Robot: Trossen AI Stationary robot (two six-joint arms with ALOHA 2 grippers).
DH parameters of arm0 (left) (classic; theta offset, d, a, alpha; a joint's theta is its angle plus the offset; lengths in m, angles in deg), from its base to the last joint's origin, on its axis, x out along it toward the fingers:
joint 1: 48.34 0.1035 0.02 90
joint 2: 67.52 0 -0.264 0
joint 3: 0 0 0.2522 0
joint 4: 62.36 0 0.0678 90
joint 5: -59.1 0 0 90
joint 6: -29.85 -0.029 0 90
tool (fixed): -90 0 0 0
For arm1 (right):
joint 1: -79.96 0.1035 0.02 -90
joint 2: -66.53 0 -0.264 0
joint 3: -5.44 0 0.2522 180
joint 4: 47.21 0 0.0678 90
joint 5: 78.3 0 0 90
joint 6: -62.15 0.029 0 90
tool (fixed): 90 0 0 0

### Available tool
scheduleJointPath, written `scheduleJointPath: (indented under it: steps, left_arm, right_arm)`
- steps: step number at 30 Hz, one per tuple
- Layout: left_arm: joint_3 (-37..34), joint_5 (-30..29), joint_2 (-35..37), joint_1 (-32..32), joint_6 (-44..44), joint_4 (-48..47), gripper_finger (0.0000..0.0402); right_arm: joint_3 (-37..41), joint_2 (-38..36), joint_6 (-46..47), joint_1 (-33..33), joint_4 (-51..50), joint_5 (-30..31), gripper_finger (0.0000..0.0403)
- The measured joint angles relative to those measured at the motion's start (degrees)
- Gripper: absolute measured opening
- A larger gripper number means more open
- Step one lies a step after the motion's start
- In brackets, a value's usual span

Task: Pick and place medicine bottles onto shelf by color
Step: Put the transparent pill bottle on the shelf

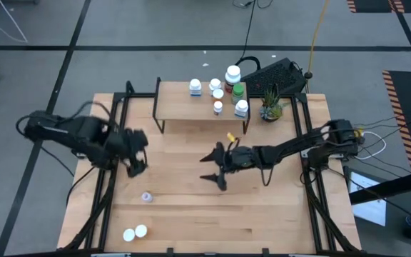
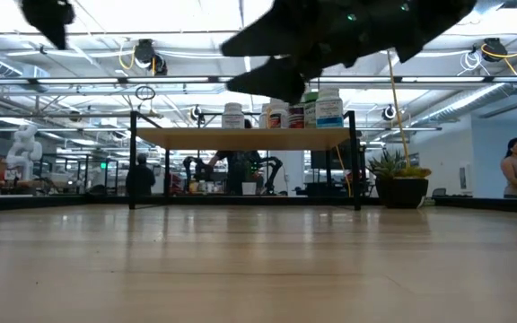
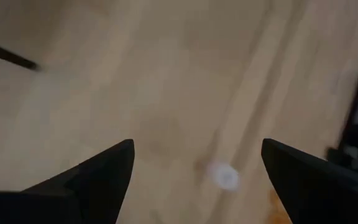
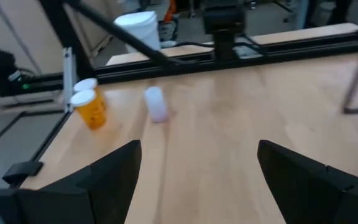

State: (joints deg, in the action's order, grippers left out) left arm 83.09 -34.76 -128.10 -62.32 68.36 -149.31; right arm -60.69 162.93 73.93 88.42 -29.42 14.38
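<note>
On the wooden table (image 1: 262,214) lie white-capped bottles (image 1: 135,233); both arms' jaws stand released, grasping nothing.

I see six bottles (image 1: 219,91) on the shelf's (image 1: 180,107) right half, a plant (image 1: 270,107) just right of it, three bottles (image 1: 140,218) near my front-left corner.

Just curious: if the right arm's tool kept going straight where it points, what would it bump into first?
Probably the small pale bottle lying on the table; the right tool points about at it, though depth is unclear.
</note>
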Motion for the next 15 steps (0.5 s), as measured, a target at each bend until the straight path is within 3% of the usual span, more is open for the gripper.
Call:
scheduleJointPath:
  steps: [7, 15]
  left_arm:
    - [-6.95, -2.67, -5.55, -18.12, 18.26, 4.19, 0.0354]
    - [-19.79, -2.13, -8.76, -23.08, 38.63, 16.73, 0.0353]
  right_arm:
    - [-5.24, 6.91, -0.36, 2.38, 0.99, 0.34, 0.0318]
    - [-5.23, 7.35, 0.49, 3.70, 1.20, 0.21, 0.0318]
